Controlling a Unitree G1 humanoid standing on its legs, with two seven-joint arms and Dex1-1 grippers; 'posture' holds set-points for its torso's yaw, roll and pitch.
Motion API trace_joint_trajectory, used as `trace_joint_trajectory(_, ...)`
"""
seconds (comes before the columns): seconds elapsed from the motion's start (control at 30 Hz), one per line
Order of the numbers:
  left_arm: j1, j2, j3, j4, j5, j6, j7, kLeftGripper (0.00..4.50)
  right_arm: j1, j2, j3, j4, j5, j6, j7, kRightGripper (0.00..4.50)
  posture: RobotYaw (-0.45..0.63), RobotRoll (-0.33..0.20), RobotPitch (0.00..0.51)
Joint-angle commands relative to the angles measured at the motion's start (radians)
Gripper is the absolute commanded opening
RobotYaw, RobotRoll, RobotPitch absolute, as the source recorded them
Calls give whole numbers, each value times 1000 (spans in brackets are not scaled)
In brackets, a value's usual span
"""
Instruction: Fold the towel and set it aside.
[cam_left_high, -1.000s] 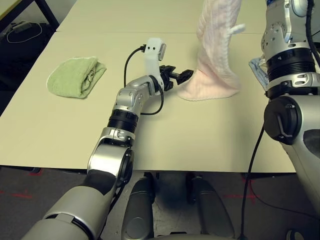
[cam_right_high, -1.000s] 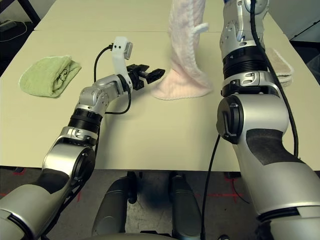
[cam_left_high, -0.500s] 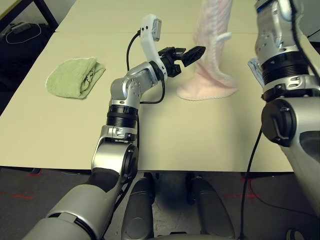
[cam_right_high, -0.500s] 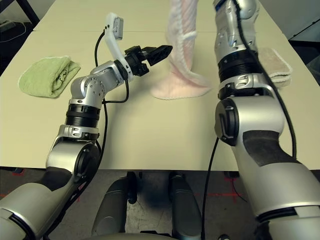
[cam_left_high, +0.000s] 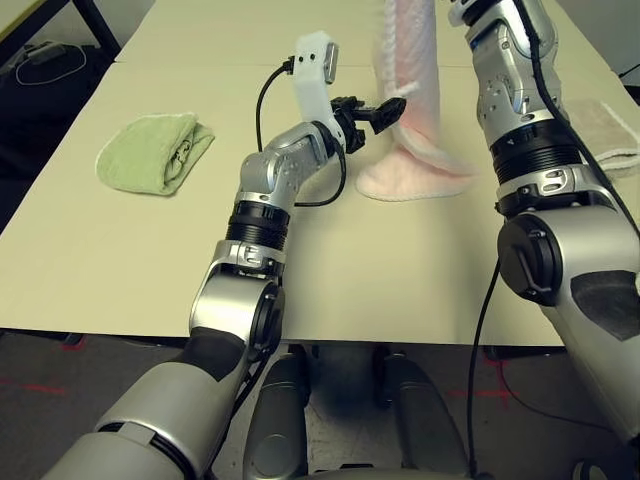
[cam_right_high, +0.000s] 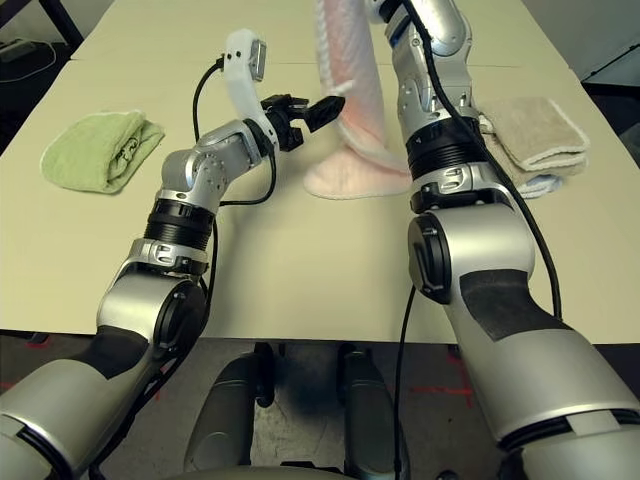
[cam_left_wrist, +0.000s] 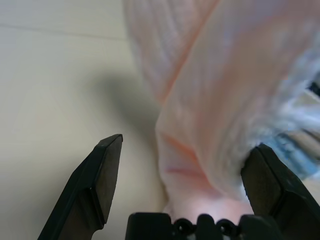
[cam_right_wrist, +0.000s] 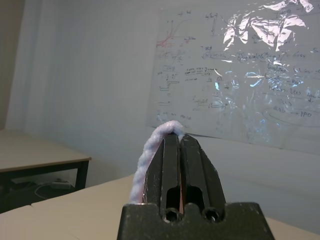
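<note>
The pale pink towel (cam_left_high: 412, 90) hangs in a long column from above the picture's top, its lower end crumpled on the table (cam_left_high: 412, 180). My right gripper (cam_right_wrist: 179, 142) is shut on the towel's top edge, a strip of which (cam_right_wrist: 146, 150) curls over its fingertips. My left gripper (cam_left_high: 385, 112) is raised off the table and stands open against the hanging towel's left side. In the left wrist view the towel (cam_left_wrist: 210, 100) lies between the open fingers (cam_left_wrist: 102, 175), closer to the other one.
A rolled green towel (cam_left_high: 152, 152) lies on the table at the left. A folded beige towel (cam_right_high: 530, 135) sits on a blue-edged cloth at the right. The table's front edge (cam_left_high: 300, 335) runs close to my body.
My left gripper has risen from the table beside the towel's crumpled end and now sits against the hanging part. My right arm has shifted left, carrying the towel column with it.
</note>
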Motion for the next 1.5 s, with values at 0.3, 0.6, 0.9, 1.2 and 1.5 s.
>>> trace_joint_trajectory(0.3, 1, -14, -16, 45, 37, -33, -8, 4500, 13, 2, -19, -93, 50, 48, 20, 16, 66, 0, 216)
trace_joint_trajectory(0.6, 23, 28, -32, 89, 88, 16, 27, 4500, -55, -29, -43, -75, 68, 39, 18, 16, 61, 0, 216)
trace_joint_trajectory(0.9, 53, 47, -27, 87, 101, 26, 36, 4500, -61, -42, -60, -67, 75, 23, 17, 16, 65, 0, 219)
trace_joint_trajectory(1.2, 99, 94, -11, 32, 89, 55, 27, 4500, -78, -100, -81, -41, 74, -17, 2, 16, 56, 0, 220)
trace_joint_trajectory(1.5, 162, 137, 1, -76, 62, 109, 1, 4500, -96, -156, -94, 4, 50, -47, -8, 16, 50, 0, 220)
